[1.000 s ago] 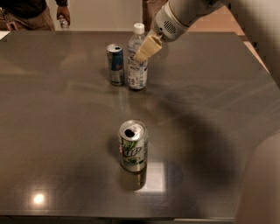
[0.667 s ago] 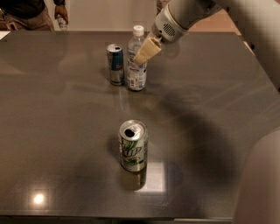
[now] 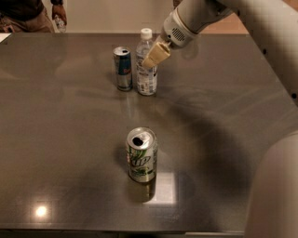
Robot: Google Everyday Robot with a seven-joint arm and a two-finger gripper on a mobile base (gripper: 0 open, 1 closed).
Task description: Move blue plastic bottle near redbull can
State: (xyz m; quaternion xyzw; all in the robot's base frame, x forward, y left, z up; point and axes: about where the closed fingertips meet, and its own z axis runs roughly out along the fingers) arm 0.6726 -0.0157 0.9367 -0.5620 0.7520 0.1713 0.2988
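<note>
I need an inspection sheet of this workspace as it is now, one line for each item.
Surface: dark glossy table.
Job's things: blue plastic bottle upright, close beside the upright redbull can, far side.
Clutter: opened green soda can, upright, near the front.
Grippers: gripper in front of the bottle's upper part.
Cables: nothing seen.
Surroundings: person behind the far left corner, small bottle in hand.

Tool (image 3: 154, 56) at bottle (image 3: 147, 80); redbull can (image 3: 123, 69) crowds one side.
</note>
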